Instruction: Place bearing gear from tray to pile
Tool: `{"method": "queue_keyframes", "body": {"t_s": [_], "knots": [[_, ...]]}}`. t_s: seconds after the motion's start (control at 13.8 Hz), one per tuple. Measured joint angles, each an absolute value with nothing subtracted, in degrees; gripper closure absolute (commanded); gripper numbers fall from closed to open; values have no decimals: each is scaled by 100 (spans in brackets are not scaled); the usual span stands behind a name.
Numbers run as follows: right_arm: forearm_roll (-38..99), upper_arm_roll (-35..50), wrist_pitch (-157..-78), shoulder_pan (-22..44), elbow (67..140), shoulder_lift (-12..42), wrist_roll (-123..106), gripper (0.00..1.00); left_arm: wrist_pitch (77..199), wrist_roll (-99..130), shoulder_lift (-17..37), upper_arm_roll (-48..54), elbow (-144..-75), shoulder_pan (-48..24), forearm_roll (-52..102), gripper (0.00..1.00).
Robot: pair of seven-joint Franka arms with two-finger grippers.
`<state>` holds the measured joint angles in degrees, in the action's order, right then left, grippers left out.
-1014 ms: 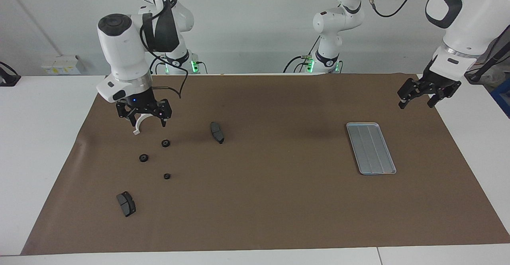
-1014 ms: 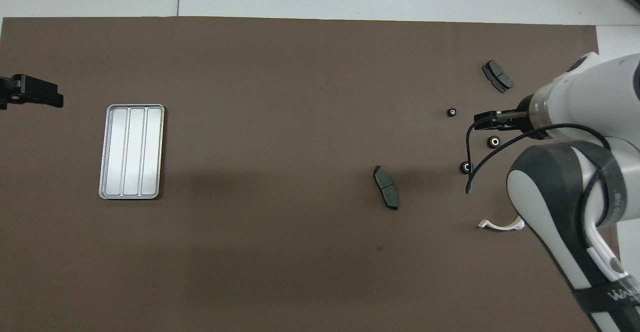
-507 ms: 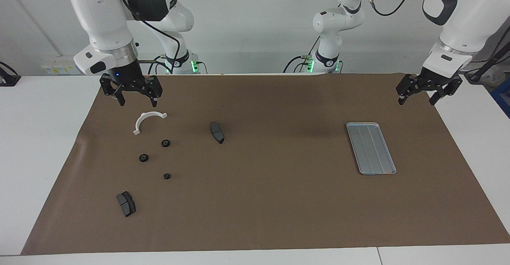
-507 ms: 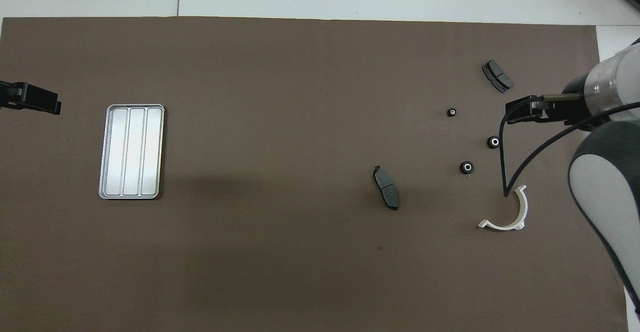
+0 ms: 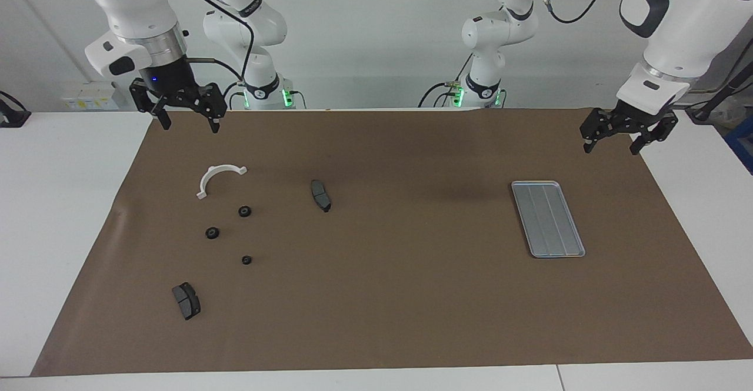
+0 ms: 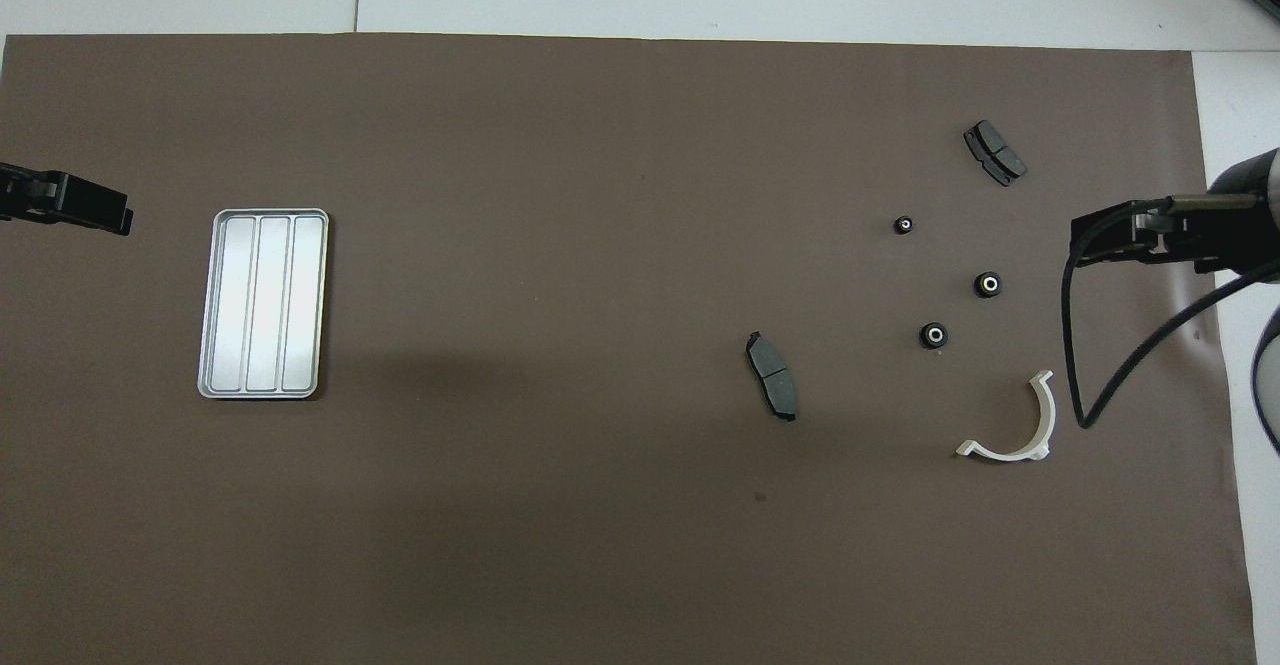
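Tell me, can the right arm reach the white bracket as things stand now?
Probably yes. The right tool hangs open above the mat's edge by the bracket, and nothing lies between them.

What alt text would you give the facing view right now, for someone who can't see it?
An empty silver tray lies on a brown mat toward the left arm's end; a white bracket, three black gears and two brake pads lie scattered toward the right arm's end. Both open grippers, right and left, hang raised and hold nothing.
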<state>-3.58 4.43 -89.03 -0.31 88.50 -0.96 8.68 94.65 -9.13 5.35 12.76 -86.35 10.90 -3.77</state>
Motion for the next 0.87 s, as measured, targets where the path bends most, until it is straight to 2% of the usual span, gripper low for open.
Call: {"method": "queue_keyframes", "body": {"t_s": [0.87], "knots": [[-340,262,-8684,210,9012,-161,868,0,9553,-918,618,1205,-8631,1089,-327,0]]}}
